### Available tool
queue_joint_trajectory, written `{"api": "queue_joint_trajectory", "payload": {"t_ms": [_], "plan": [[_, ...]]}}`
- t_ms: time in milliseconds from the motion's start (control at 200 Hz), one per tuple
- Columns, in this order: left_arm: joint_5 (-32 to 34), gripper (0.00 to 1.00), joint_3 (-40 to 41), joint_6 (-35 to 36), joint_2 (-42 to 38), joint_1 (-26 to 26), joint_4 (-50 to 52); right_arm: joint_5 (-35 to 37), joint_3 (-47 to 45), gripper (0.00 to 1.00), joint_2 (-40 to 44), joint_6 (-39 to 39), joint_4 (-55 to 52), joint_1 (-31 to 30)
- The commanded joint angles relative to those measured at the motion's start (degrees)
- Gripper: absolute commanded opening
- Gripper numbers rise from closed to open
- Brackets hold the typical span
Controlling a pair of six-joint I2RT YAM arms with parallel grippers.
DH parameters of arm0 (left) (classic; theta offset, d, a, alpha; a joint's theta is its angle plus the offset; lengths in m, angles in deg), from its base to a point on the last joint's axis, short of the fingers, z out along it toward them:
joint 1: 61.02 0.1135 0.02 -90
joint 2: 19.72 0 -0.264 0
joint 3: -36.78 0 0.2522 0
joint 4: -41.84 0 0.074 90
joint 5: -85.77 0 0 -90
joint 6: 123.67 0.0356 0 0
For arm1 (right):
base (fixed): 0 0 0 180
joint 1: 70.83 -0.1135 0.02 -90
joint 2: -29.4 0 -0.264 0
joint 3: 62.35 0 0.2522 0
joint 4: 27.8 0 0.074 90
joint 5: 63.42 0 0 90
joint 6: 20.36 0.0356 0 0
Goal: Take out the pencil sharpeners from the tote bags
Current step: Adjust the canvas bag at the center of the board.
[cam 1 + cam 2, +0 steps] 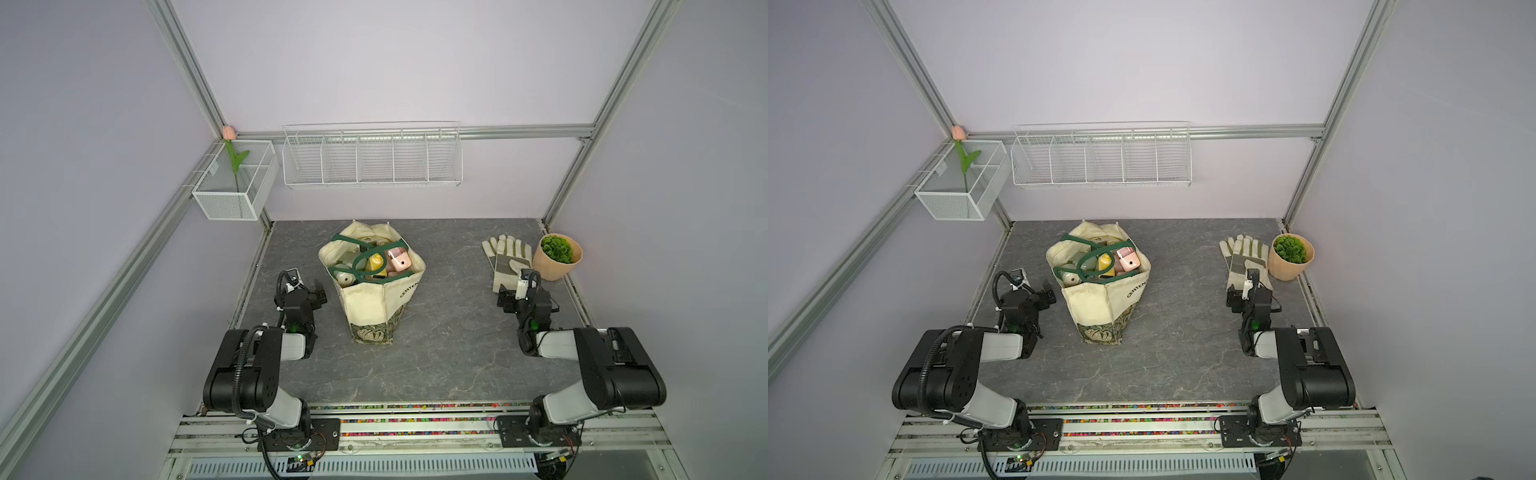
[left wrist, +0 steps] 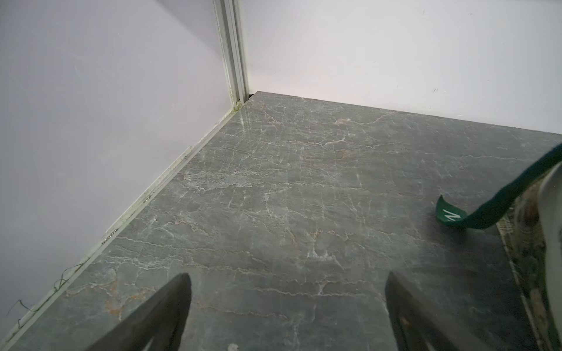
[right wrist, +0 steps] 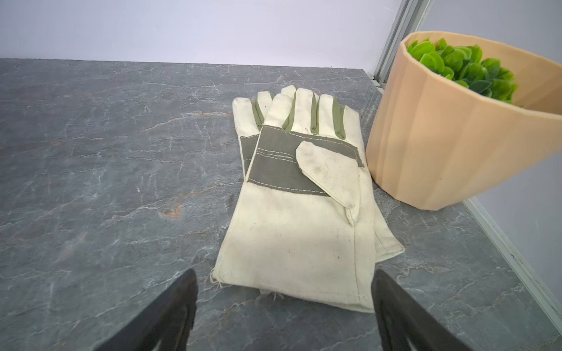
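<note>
Pencil sharpeners fill the upright cream tote bag at the centre of a grey marbled tabletop; pale lilac walls enclose it; left gripper and right gripper both spread, empty.

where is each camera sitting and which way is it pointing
Top views: stereo head high at the front, looking down over the table; left arm and right arm show, the tote bag of pencil sharpeners between them.
Left wrist: low on the left arm, facing the far left corner; the open left gripper shows.
Right wrist: low on the right arm, facing gloves and plant pot; the open right gripper shows.
Shared: right wrist and top views both show the gloves.
</note>
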State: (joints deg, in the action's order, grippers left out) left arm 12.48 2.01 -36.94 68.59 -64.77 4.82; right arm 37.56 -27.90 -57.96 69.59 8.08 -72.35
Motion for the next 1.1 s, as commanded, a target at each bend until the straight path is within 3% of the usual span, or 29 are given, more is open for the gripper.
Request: {"api": "queue_joint_trajectory", "payload": {"t_ms": [0,935,1030,1095], "plan": [[0.3,0.99,-1.1,0.9,0.5,0.3,-1.7,0.5,0.7,0.89,-0.6,-1.0,1.8,0.4],[1.1,0.99,0.8,3.2,0.5,-1.4,-5.7,0.5,0.7,0.89,-0.6,-1.0,1.7,0.3],[3.5,0.99,3.0,3.1,-2.8,-2.0,-7.4,0.4,0.6,0.89,-0.5,-1.0,1.7,0.3],[3.5,0.99,2.9,3.2,-8.3,-2.1,-2.6,0.4,0.3,0.89,-0.2,-1.7,2.6,-0.1]]}}
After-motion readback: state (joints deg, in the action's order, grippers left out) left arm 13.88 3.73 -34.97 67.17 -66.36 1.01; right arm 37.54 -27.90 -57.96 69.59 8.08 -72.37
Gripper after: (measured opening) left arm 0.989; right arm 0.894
